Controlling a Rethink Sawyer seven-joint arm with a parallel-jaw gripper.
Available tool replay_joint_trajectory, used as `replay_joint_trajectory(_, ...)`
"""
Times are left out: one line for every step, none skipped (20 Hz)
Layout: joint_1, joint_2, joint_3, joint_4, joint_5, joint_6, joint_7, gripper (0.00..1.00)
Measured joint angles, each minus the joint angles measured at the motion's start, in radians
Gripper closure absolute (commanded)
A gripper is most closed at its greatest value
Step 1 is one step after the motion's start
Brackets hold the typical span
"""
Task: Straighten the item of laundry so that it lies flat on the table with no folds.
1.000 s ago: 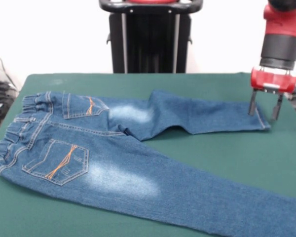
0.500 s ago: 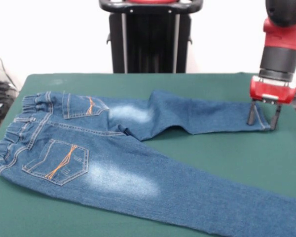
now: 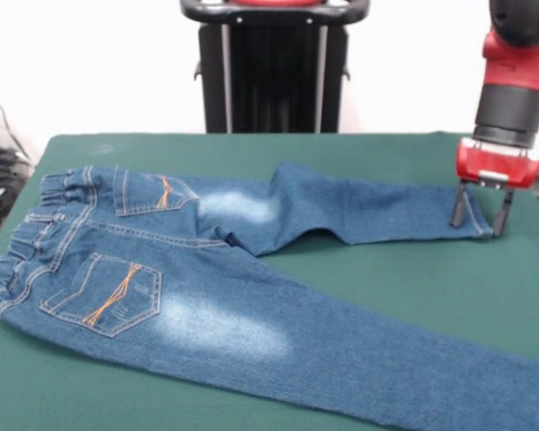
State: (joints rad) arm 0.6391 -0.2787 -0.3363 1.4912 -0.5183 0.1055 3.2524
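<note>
A small pair of blue denim jeans [image 3: 207,278] lies back side up on the dark green table [image 3: 413,278], waistband at the left, orange-stitched pockets showing. One leg runs toward the lower right and off the picture; the other bends to the right, with a crease at its knee. My gripper [image 3: 479,212] stands open, straddling the hem of that far leg, its fingers [image 3: 457,208] down at the cloth on either side of the cuff.
A black stand [image 3: 274,67] rises behind the table's far edge. Cables [image 3: 0,180] hang off the table at the left. Bare green felt lies between the two legs and along the right side.
The gripper has come down over the leg's hem, its fingertips now at cloth level. The jeans have not moved.
</note>
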Motion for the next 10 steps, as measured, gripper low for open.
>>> replay_joint_trajectory(0.001,0.001,-0.001,0.000,0.001,0.000,0.000,0.00)
replay_joint_trajectory(0.002,0.001,-0.003,-0.001,0.003,0.000,0.000,0.00)
replay_joint_trajectory(0.003,0.002,-0.004,-0.001,0.006,0.000,0.000,0.00)
replay_joint_trajectory(0.003,0.002,-0.004,-0.001,0.008,0.000,0.000,0.00)
replay_joint_trajectory(0.003,0.002,-0.005,-0.001,0.013,0.000,0.000,0.00)
replay_joint_trajectory(0.003,0.003,-0.005,-0.001,0.015,0.000,0.000,0.00)
replay_joint_trajectory(0.003,0.003,-0.005,-0.001,0.016,0.000,0.000,0.00)
replay_joint_trajectory(0.003,0.003,-0.005,-0.001,0.017,0.000,0.000,0.00)
replay_joint_trajectory(0.003,0.003,-0.006,-0.001,0.021,0.000,0.000,0.00)
replay_joint_trajectory(0.003,0.003,-0.006,-0.001,0.023,0.001,0.000,0.00)
